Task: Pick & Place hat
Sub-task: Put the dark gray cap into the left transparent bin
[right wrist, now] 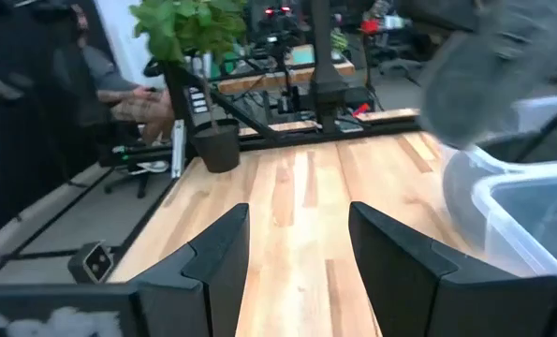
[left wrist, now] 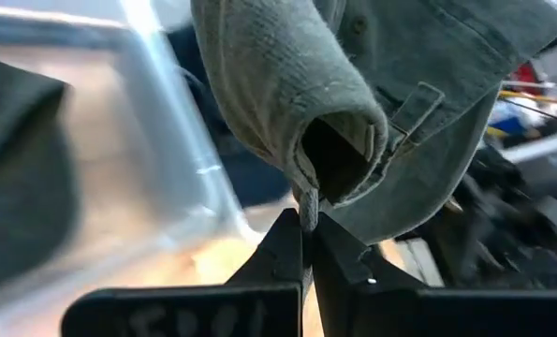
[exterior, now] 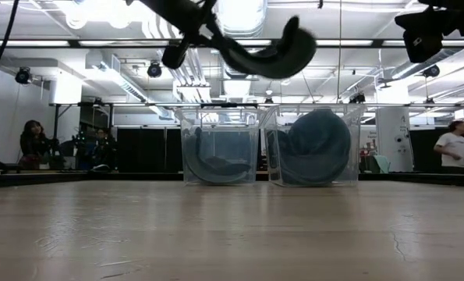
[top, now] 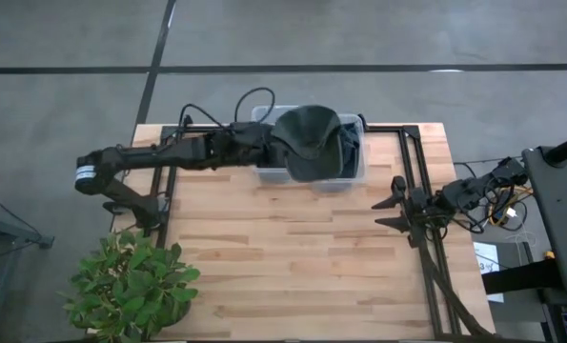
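Observation:
The hat is a dark grey-green cap, held high above the clear plastic bins at the table's far edge. In the low view the hat hangs in the air over the two bins, and each bin has a dark hat inside. My left gripper reaches in from the table's left and is shut on the hat. My right gripper waits open near the table's right side, away from the hat, with nothing between its fingers. My left gripper pinches a thin cloth edge of the hat's rim between its two fingers, by the opening with the back strap. The fingers come roughly level from the table's left. The hat is lifted clear, spreading out beyond the fingertips above the bins.
A potted plant stands at the table's near left corner. A black frame runs along the table's edges. The wooden table top in front of the bins is bare. People and workshop gear show in the room behind the table.

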Controlling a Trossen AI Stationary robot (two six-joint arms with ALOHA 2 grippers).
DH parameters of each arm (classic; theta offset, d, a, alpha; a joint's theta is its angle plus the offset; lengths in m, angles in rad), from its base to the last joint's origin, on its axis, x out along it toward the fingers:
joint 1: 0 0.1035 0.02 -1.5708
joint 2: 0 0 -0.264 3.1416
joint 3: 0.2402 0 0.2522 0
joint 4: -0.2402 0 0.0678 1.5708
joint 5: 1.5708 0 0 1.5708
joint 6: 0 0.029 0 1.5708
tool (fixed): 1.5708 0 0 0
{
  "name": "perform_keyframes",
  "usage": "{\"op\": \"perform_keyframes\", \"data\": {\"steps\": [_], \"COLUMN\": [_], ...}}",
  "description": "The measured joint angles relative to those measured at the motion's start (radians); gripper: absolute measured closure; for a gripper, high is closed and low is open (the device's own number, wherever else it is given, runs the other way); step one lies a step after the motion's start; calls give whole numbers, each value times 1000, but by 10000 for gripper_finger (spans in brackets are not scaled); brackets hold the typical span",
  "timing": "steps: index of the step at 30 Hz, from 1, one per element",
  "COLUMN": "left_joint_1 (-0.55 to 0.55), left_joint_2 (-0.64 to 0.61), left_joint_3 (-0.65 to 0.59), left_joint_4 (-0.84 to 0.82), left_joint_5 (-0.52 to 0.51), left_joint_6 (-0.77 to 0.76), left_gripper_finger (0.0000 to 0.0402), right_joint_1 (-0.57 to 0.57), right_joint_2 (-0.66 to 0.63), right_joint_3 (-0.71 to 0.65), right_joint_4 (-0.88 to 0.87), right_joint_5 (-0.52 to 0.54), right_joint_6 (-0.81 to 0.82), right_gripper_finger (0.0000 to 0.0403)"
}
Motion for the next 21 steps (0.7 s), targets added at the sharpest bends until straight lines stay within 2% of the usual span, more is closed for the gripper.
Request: {"op": "perform_keyframes", "data": {"steps": [8, 16, 21], "left_joint_1": [166, 323, 355], "left_joint_2": [-3, -3, -3], "left_joint_3": [42, 43, 62], "left_joint_4": [-163, -220, -345], "left_joint_5": [14, 172, 199], "left_joint_6": [18, 16, 41], "left_gripper_finger": [397, 397, 397], "right_joint_1": [0, 0, 0], "right_joint_2": [-54, -86, -87], "right_joint_3": [0, 0, 0], "right_joint_4": [0, -4, -4], "right_joint_5": [-55, -55, -56], "right_joint_6": [-26, -25, -21], "right_gripper_finger": [224, 222, 225]}}
